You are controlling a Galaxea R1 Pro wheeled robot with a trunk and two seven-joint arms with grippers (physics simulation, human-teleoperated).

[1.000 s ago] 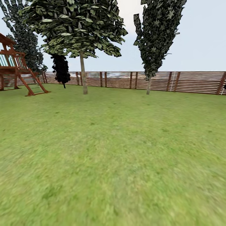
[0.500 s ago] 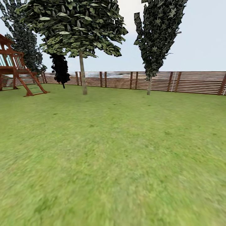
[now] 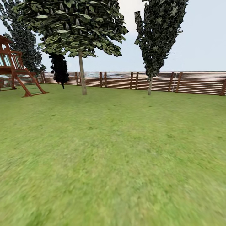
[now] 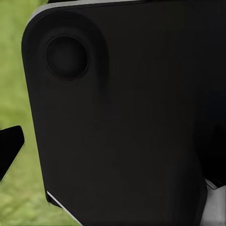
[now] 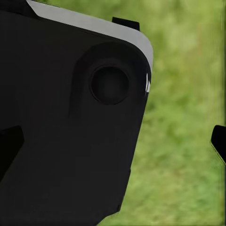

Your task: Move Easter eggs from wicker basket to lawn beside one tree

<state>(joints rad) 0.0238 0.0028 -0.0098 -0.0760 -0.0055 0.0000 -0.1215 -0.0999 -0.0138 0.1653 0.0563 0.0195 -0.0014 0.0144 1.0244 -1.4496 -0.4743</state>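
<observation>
– Slightly, the whole head view has slid since a second ago: playset, trunks and fence all sit a touch further left or right than they did, so the camera has moved, not the garden's things.

– What's there, left to right?

– At the far left a red-brown wooden playset with a slanted ladder [image 3: 18, 78]; behind it a dark, narrow cone-shaped tree [image 3: 59, 70]; then the tall tree with a straight, bare, pale grey-brown trunk and a broad leafy canopy [image 3: 82, 73]; further right a slim, dark-leaved columnar tree [image 3: 158, 37]. A brown horizontal-slat wooden fence [image 3: 194, 82] runs behind them all. In front spreads the flat, mottled green lawn [image 3: 119, 157], soft and blurred close by.

– And the eggs and basket?

– I can't place them from this. The pale-trunked tree stands well ahead and left of centre, so I judge the left arm's side the nearer.

– The grippers?

– Each wrist view looks past a smooth black rounded housing onto grass, with only dark finger slivers at the edges. Whether either is spread or closed, I cannot tell.
</observation>
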